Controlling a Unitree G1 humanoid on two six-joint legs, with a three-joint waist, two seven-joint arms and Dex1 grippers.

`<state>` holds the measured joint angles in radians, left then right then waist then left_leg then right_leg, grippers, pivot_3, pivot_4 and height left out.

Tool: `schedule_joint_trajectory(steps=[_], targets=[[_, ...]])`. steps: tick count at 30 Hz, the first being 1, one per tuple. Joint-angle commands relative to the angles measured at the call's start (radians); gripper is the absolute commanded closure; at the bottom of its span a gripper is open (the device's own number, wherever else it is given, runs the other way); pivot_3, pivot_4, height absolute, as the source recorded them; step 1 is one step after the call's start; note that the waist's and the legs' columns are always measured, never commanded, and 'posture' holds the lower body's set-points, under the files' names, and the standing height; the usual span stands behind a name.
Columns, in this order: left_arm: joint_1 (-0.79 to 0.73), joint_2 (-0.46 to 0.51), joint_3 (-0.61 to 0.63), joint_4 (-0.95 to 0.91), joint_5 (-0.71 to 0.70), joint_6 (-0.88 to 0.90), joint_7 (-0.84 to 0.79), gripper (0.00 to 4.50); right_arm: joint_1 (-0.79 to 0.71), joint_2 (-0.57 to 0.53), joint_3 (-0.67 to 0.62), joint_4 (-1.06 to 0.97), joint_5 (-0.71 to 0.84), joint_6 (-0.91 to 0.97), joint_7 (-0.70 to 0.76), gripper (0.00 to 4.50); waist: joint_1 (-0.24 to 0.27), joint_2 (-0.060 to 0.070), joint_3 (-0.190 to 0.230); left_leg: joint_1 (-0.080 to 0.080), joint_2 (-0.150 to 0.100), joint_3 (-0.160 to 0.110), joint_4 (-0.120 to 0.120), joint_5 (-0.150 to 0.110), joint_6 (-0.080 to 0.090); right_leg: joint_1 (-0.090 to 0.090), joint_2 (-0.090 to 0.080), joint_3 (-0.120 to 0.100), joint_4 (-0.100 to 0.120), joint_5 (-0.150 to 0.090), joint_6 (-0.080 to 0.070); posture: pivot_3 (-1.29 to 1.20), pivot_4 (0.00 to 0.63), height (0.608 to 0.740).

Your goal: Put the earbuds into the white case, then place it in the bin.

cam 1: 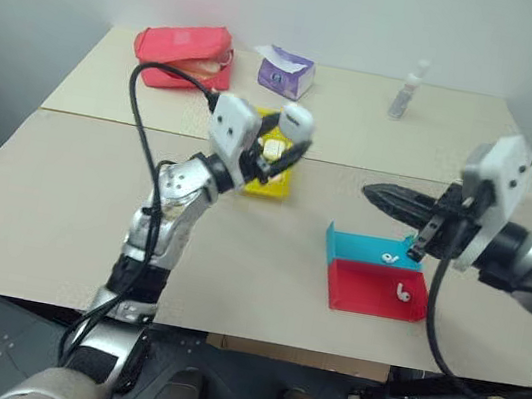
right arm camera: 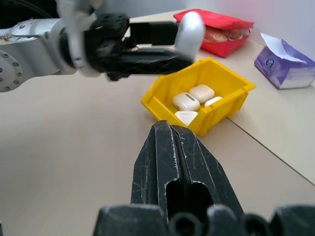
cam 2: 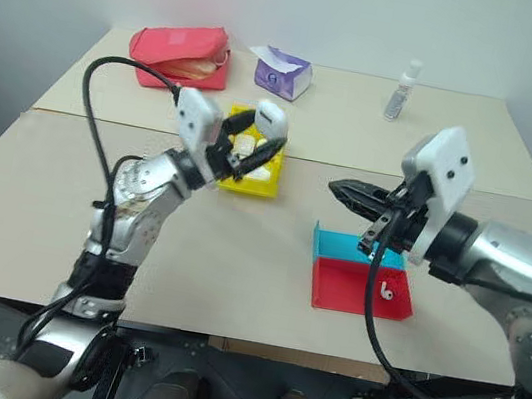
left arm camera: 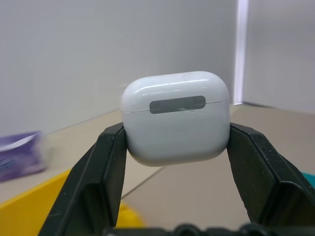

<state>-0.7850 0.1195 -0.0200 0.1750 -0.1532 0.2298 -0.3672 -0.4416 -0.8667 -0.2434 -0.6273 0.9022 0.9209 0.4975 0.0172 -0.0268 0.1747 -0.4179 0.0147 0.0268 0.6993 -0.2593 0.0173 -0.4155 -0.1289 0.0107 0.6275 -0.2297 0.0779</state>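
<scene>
Lab or test room. 2 plain beige tables [cam 1: 266, 260] pushed together against a bare white wall [cam 1: 376, 15]. Beyond the left gripper [cam 1: 289, 148]: red pouch [cam 1: 183, 55], purple tissue pack [cam 1: 286, 71], small spray bottle [cam 1: 408, 88]. Cables run along both arms.

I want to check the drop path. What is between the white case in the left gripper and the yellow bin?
Nothing. In the right wrist view, the left gripper holds the white case above the bin, with open air between them. Other cases already lie inside.
</scene>
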Motion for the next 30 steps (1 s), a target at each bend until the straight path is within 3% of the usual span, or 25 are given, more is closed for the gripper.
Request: schedule_joint_trajectory(steps=[1, 8, 9, 12, 16, 22, 30], targets=[[-0.079, -0.046, 0.025, 0.137, 0.065, -0.048, 0.165, 1.69, -0.002, 0.027, -0.026, -0.048, -0.013, -0.03, -0.053, 4.46, -0.002, 0.0, 0.0, 0.0, 0.0, 0.0, 0.0, 0.0, 0.0, 0.0, 0.0, 0.0, -0.001, 0.0, 0.0, 0.0, 0.15, 0.74], [-0.212, -0.064, 0.021, 0.459, 0.148, -0.174, 0.293, 1.69, 0.026, 0.07, -0.026, -0.079, -0.009, -0.018, -0.1, 4.46, -0.006, 0.0, 0.0, -0.005, 0.0, 0.001, -0.001, 0.001, -0.001, -0.006, 0.0, 0.0, 0.002, 0.0, 0.0, 0.0, 0.15, 0.74], [-0.227, -0.063, 0.021, 0.5, 0.159, -0.186, 0.315, 0.98, 0.027, 0.072, -0.025, -0.079, -0.01, -0.018, -0.103, 4.5, -0.006, 0.0, 0.0, -0.005, 0.0, 0.001, -0.001, 0.001, -0.001, -0.006, 0.0, -0.001, 0.001, 0.0, 0.0, 0.0, 0.15, 0.74], [-0.252, -0.058, 0.021, 0.581, 0.173, -0.218, 0.333, 0.14, 0.029, 0.077, -0.024, -0.082, -0.011, -0.018, -0.111, 4.5, -0.005, 0.0, 0.0, -0.005, 0.0, 0.001, 0.0, 0.001, -0.001, -0.005, 0.0, -0.001, 0.0, 0.0, 0.0, 0.0, 0.15, 0.74], [-0.234, -0.041, 0.021, 0.561, 0.165, -0.281, 0.291, 0.03, 0.04, 0.065, -0.016, -0.084, -0.027, -0.011, -0.118, 4.5, -0.006, 0.0, 0.0, -0.006, 0.0, 0.001, -0.001, 0.001, -0.001, -0.006, 0.0, -0.001, 0.002, 0.0, 0.0, 0.0, 0.15, 0.74], [-0.071, 0.097, 0.021, 0.201, 0.039, -0.155, -0.02, 0.03, 0.103, 0.06, 0.001, -0.094, -0.112, -0.046, -0.113, 4.5, -0.019, 0.0, 0.0, -0.005, 0.001, 0.001, -0.002, 0.001, -0.002, -0.006, 0.0, -0.001, 0.004, 0.0, 0.0, 0.0, 0.15, 0.74], [0.331, 0.484, 0.143, -0.447, -0.329, 0.115, -0.469, 0.03, 0.263, 0.037, 0.077, -0.086, -0.338, -0.195, -0.06, 4.5, -0.031, 0.001, 0.0, -0.004, 0.002, -0.001, -0.002, 0.002, -0.003, -0.006, 0.0, 0.0, 0.003, 0.0, 0.0, 0.0, 0.15, 0.74]])
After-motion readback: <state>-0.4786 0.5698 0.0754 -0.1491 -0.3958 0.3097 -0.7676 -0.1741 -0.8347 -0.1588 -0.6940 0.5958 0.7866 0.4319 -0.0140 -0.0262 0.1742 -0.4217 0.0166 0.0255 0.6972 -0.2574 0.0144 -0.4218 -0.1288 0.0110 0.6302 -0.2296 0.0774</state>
